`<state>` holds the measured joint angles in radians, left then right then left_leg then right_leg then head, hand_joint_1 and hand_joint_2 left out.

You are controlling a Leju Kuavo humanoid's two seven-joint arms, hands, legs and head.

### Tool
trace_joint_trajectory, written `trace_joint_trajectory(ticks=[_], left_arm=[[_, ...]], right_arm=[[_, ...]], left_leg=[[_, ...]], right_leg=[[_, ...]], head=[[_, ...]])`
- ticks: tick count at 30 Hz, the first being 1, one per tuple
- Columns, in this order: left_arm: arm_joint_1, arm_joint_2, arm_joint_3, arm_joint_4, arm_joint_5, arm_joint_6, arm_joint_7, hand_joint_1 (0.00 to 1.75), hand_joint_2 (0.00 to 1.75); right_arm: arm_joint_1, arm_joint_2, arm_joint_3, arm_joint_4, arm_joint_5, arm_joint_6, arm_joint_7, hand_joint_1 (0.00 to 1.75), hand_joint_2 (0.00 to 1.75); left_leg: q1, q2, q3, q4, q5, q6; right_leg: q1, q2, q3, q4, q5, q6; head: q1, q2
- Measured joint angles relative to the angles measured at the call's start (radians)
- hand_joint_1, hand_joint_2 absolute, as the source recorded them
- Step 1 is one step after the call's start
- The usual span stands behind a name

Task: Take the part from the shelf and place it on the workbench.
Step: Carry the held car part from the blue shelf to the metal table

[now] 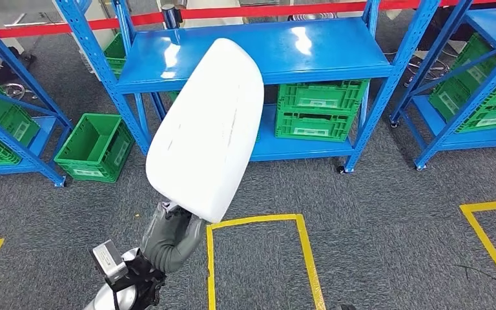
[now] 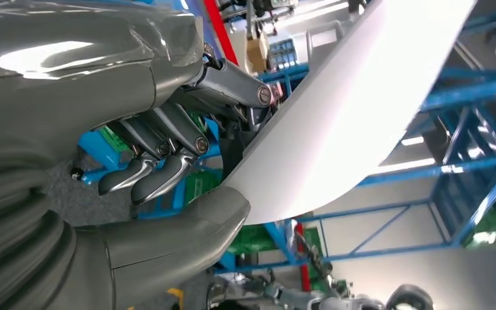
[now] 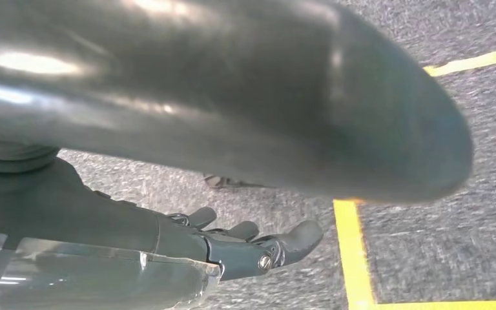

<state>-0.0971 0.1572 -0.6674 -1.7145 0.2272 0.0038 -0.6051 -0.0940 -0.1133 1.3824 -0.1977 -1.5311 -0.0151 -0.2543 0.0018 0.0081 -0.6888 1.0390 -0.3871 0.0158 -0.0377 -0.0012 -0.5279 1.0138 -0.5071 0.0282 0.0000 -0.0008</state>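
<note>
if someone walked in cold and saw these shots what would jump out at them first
The big white part dominates the head view, raised in front of the blue shelf and held at its lower end by the left hand. Behind it, green crates sit on the shelf's lower level, and another green crate stands on the grey floor to its left. Yellow tape marks a box on the floor below.

blue shelf (image 1: 336,61) holds green crates (image 1: 314,108).
</note>
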Motion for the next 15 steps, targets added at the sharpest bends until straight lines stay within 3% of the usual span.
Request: trace_joint_trajectory(ticks=[3, 4, 5, 6, 7, 9, 10, 11, 13, 15], left_arm=[[-0.002, 0.004, -0.003, 0.001, 0.002, -0.008, -0.005, 1.75, 1.75], [-0.002, 0.004, -0.004, 0.001, 0.003, -0.011, -0.006, 1.75, 1.75], [-0.003, 0.005, -0.005, 0.002, 0.004, -0.014, -0.008, 1.75, 1.75], [-0.003, 0.005, -0.006, 0.002, 0.005, -0.016, -0.011, 1.75, 1.75], [-0.004, 0.005, -0.007, 0.002, 0.004, -0.018, -0.014, 1.75, 1.75], [-0.007, 0.005, -0.007, 0.0, 0.0, -0.02, -0.024, 1.75, 1.75], [-0.009, 0.005, -0.006, -0.003, -0.002, -0.02, -0.028, 1.75, 1.75], [-0.011, 0.005, -0.005, -0.006, -0.005, -0.019, -0.033, 1.75, 1.75], [-0.012, 0.006, -0.002, -0.011, -0.009, -0.019, -0.04, 1.75, 1.75], [-0.013, 0.006, 0.0, -0.016, -0.015, -0.019, -0.044, 1.75, 1.75]], right_arm=[[0.003, 0.002, -0.005, 0.0, -0.006, 0.002, 0.002, 0.0, 0.0], [0.006, 0.003, -0.007, 0.0, -0.006, 0.003, 0.002, 0.0, 0.0], [0.009, 0.004, -0.008, 0.0, -0.006, 0.004, 0.002, 0.0, 0.0], [0.013, 0.005, -0.009, 0.0, -0.006, 0.004, 0.002, 0.0, 0.0], [0.016, 0.006, -0.009, 0.0, -0.006, 0.004, 0.003, 0.0, 0.0], [0.019, 0.013, -0.01, 0.001, -0.005, 0.004, 0.006, 0.0, 0.0], [0.019, 0.016, -0.01, 0.002, -0.004, 0.003, 0.008, 0.0, 0.0], [0.02, 0.018, -0.012, 0.004, -0.004, 0.002, 0.009, 0.0, 0.0], [0.022, 0.02, -0.014, 0.009, -0.003, 0.003, 0.01, 0.0, 0.0], [0.024, 0.019, -0.016, 0.012, 0.002, 0.005, 0.008, 0.0, 0.0]], left_leg=[[0.005, -0.003, -0.041, 0.178, -0.144, -0.017], [0.006, -0.004, -0.048, 0.237, -0.172, -0.018], [0.006, -0.004, -0.041, 0.266, -0.179, -0.016], [0.006, -0.004, -0.013, 0.254, -0.168, -0.01], [0.003, -0.005, 0.035, 0.203, -0.145, 0.002], [-0.008, -0.009, 0.143, 0.052, -0.124, 0.043], [-0.016, -0.01, 0.181, -0.008, -0.127, 0.058], [-0.023, -0.011, 0.2, -0.044, -0.133, 0.067], [-0.035, -0.012, 0.206, -0.08, -0.113, 0.068], [-0.035, -0.008, 0.209, -0.121, -0.068, 0.077]], right_leg=[[0.004, -0.002, -0.033, 0.001, 0.03, -0.017], [0.007, -0.002, -0.045, 0.001, 0.039, -0.018], [0.01, -0.002, -0.057, 0.002, 0.048, -0.018], [0.015, -0.002, -0.068, 0.002, 0.056, -0.018], [0.02, -0.001, -0.077, 0.002, 0.064, -0.018], [0.024, -0.001, -0.088, 0.0, 0.079, -0.017], [0.019, -0.001, -0.091, -0.002, 0.088, -0.013], [0.011, -0.002, -0.094, -0.006, 0.097, -0.005], [-0.001, -0.002, -0.098, -0.019, 0.117, 0.013], [0.003, 0.0, -0.108, -0.013, 0.103, 0.013]], head=[[-0.002, 0.0], [-0.003, 0.0], [-0.003, 0.0], [-0.003, 0.0], [-0.003, 0.0], [0.0, 0.0], [0.002, 0.0], [0.003, 0.0], [-0.001, 0.0], [-0.004, 0.0]])
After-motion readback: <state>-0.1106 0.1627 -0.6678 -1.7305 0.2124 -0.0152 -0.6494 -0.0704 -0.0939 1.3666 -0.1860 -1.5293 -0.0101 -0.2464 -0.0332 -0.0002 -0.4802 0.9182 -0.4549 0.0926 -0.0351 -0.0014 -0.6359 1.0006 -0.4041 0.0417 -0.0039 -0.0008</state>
